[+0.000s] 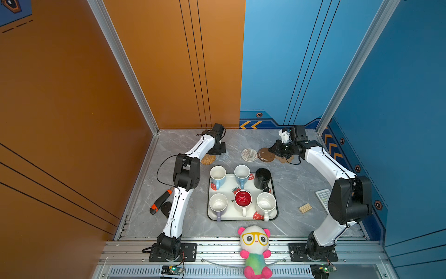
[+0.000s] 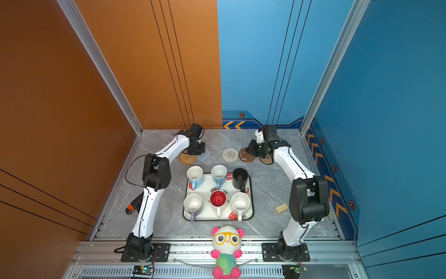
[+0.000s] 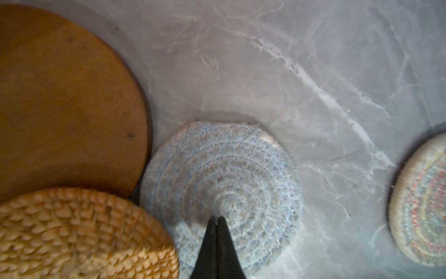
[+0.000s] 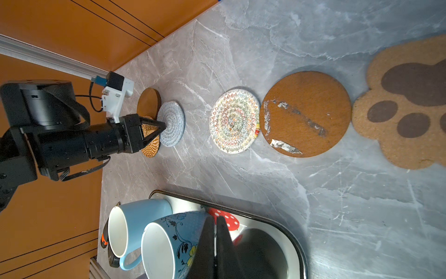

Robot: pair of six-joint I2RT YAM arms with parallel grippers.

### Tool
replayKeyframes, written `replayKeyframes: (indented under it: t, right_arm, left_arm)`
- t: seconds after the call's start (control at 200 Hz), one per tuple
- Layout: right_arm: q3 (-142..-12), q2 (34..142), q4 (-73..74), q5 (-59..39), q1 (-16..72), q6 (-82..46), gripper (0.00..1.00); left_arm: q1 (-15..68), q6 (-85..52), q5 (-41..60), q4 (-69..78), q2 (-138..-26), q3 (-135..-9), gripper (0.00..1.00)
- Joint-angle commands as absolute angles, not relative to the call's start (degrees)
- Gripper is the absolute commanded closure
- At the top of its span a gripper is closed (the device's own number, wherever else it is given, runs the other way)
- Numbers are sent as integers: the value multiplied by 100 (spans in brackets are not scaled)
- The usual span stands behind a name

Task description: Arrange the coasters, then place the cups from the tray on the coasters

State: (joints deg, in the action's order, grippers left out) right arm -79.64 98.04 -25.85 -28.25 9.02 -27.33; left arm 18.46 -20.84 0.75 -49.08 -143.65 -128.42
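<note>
Grey marble surface [image 1: 294,193]: coasters [image 1: 249,154] along far side; six cups [image 1: 243,199] on tray [image 1: 242,218]; left fingers [image 3: 207,248] pressed together, tips on grey-blue coaster [image 3: 229,169]; right fingers [image 4: 205,253] pressed together, empty, by brown disc [image 4: 306,113].

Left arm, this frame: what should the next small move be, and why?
Probably drag the grey-blue coaster a little toward the beige coaster, over the bare table between them. The shut left gripper appears to rest its tips on that coaster, which sits bunched against the rattan coaster and a wooden disc, so it needs spacing out.
</note>
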Motion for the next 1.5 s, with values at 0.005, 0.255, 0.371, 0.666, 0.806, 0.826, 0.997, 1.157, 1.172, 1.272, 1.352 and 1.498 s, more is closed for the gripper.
replayKeyframes:
  t: [0.005,0.255,0.371,0.666,0.806,0.826,0.997,1.157,1.172,1.272,1.352,1.498]
  right_arm:
    - [-7901,9725,-2566,-2689,883,-2786,97]
    - [-7815,9651,-2558,-2681,839,-2770,97]
    - [-7784,9616,-2549,-2681,840,-2769,97]
    - [-7761,9624,-2516,-2733,832,-2760,97]
    - [-7723,9568,-2475,-2742,830,-2760,97]
    - [-7705,9556,-2466,-2742,834,-2766,96]
    - [-7674,9468,-2461,-2753,820,-2766,96]
    - [-7627,9418,-2380,-2751,835,-2793,96]
    - [-7614,9421,-2362,-2751,835,-2802,95]
    - [-7611,9526,-2236,-2758,859,-2888,95]
    - [-7704,9665,-2185,-2852,911,-2957,95]
    - [-7900,9813,-2188,-2835,1113,-2979,91]
  left_arm:
    - [1911,-2195,260,-5015,-14667,-13062,100]
    - [2169,-2292,534,-5018,-14903,-13238,100]
    - [2280,-2311,608,-5014,-14849,-13161,100]
    - [2427,-2320,608,-5019,-14758,-12999,100]
    - [2376,-2338,521,-5022,-14644,-13124,100]
    - [2367,-2338,519,-5019,-14628,-13157,100]
    - [2320,-2299,457,-5019,-14359,-13542,100]
    - [2225,-2183,249,-5019,-13787,-13458,100]
    - [2204,-2168,222,-5019,-13721,-13405,100]
    - [2031,-2071,95,-5019,-13252,-12936,100]
    - [1859,-1968,-50,-5021,-13006,-12577,100]
    - [1558,-1851,-105,-5019,-13062,-12499,100]
